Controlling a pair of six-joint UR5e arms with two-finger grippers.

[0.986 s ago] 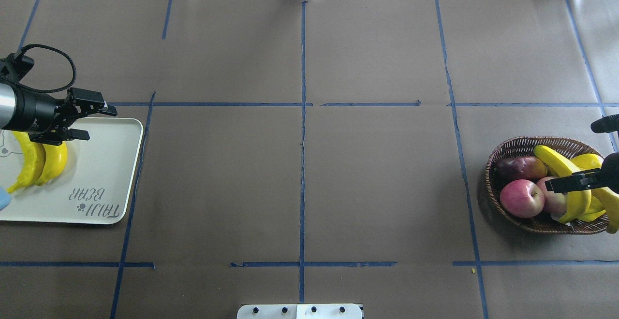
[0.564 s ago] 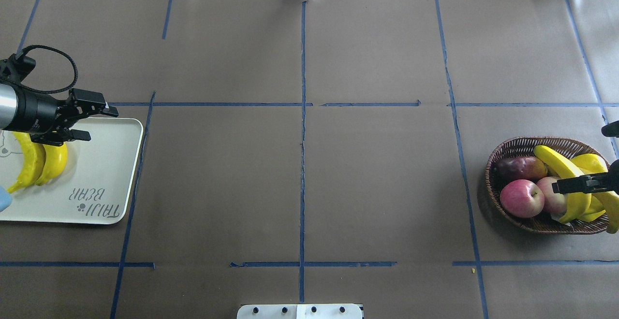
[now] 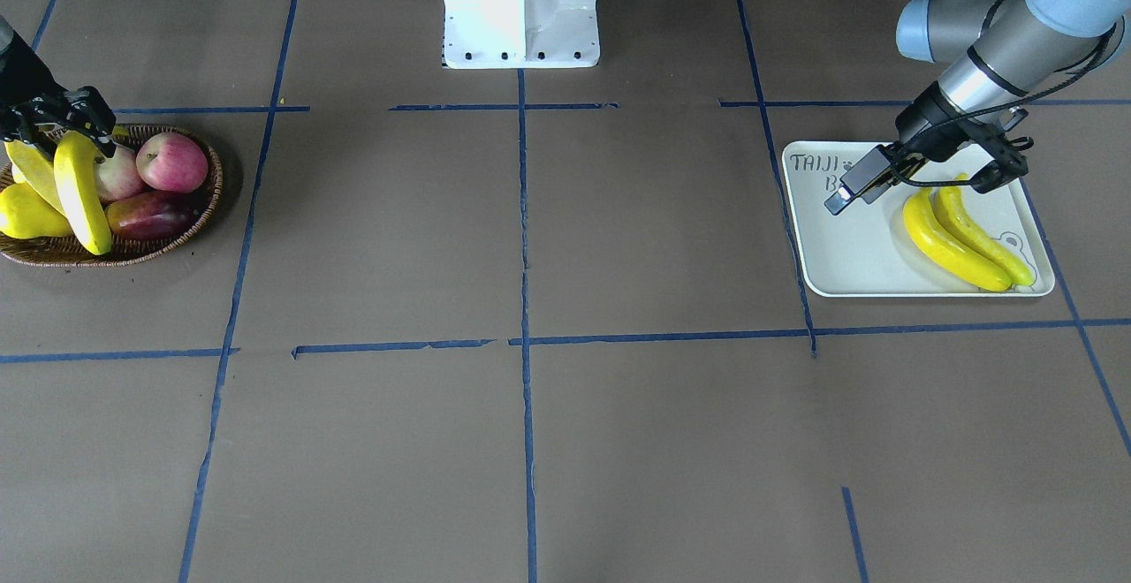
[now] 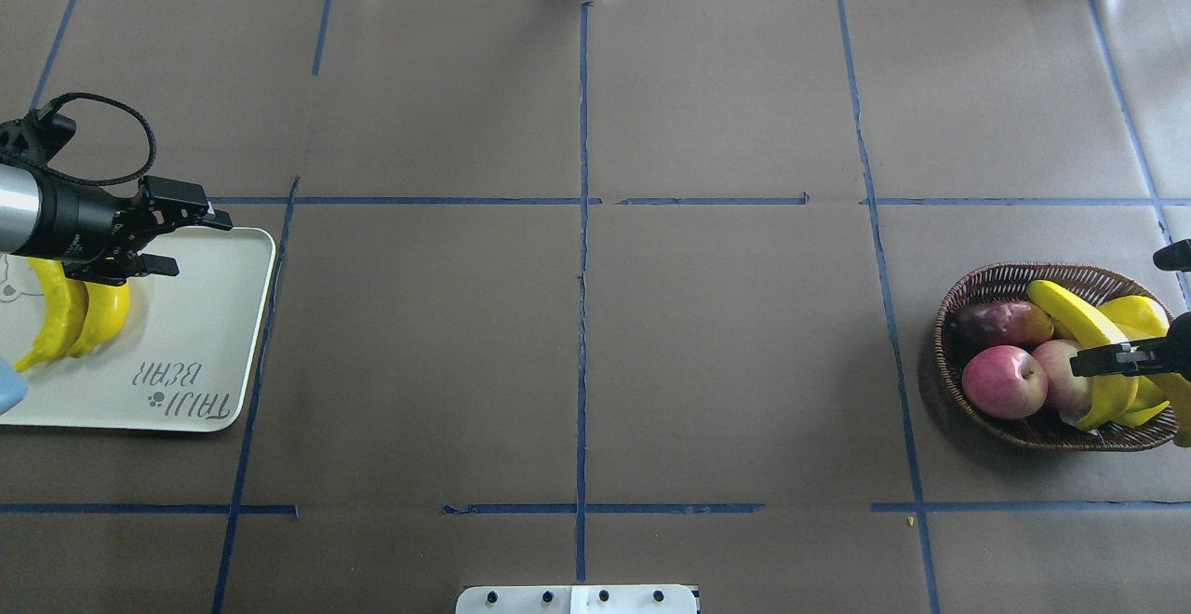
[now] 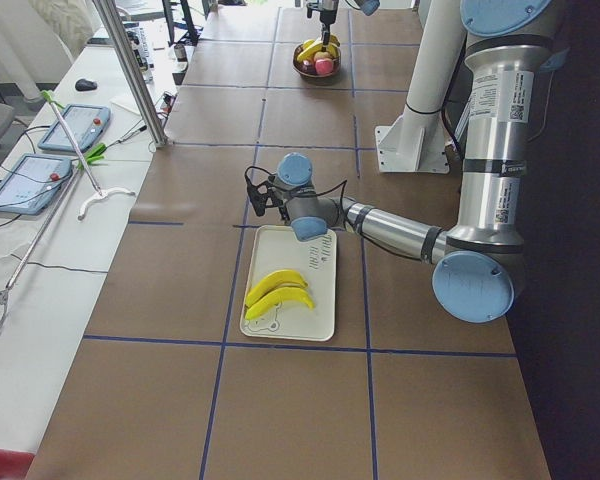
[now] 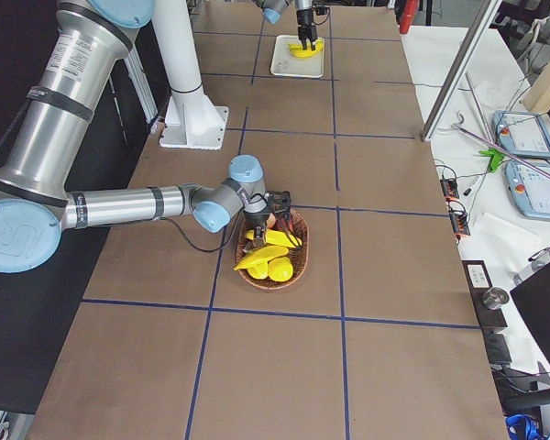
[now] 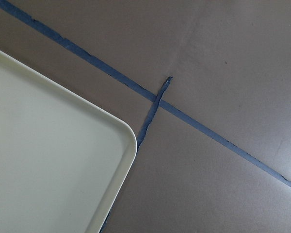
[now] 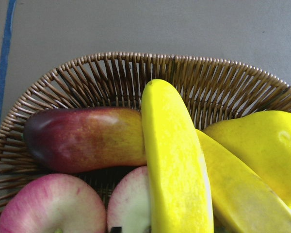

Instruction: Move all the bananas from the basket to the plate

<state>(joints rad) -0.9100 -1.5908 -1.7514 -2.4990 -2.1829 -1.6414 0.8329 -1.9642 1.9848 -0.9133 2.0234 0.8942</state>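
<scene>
Two bananas (image 4: 70, 312) lie side by side on the white plate (image 4: 186, 335). My left gripper (image 4: 197, 244) hangs open and empty over the plate's far corner, beside them; the left wrist view shows only that corner (image 7: 48, 160). Two more bananas (image 4: 1070, 312) rest in the wicker basket (image 4: 986, 284) at the right edge. My right gripper (image 3: 55, 119) stands open over their robot-side ends. One of its fingers (image 4: 1112, 360) crosses above the top banana (image 8: 174, 160), with nothing gripped.
Beside the bananas, the basket holds two red apples (image 4: 1003, 381), a dark red mango-like fruit (image 4: 1000, 323) and a yellow pear (image 4: 1135, 312). Blue tape lines (image 4: 582, 223) grid the brown table. The robot's white base (image 3: 521, 9) stands at the near edge.
The right gripper has moved a little lower over the basket. The left gripper has drifted slightly. No banana has moved.
</scene>
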